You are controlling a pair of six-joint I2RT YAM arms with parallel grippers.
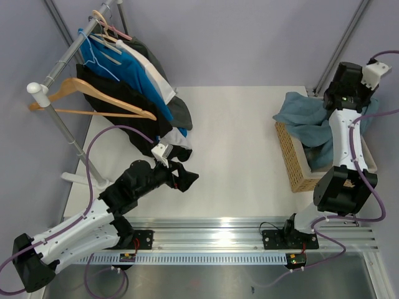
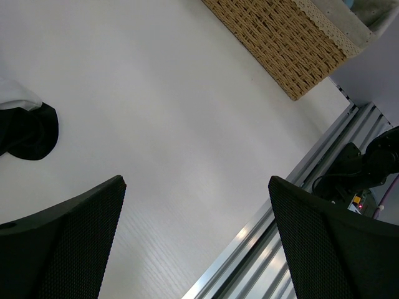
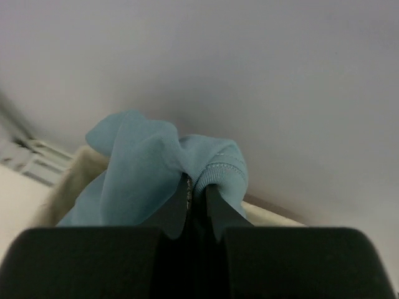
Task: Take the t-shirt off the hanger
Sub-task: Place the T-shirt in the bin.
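Teal t-shirt (image 1: 299,115), seen from above, hangs bunched over the wicker basket (image 1: 288,156) at the counter's (image 1: 237,137) right (well apart from the rack (image 1: 36,90)). Left wrist: left gripper (image 2: 196,243) gapes above the counter, a black garment (image 2: 28,131) at the left edge. Right wrist: right gripper (image 3: 196,199) is pinched on a t-shirt fold.
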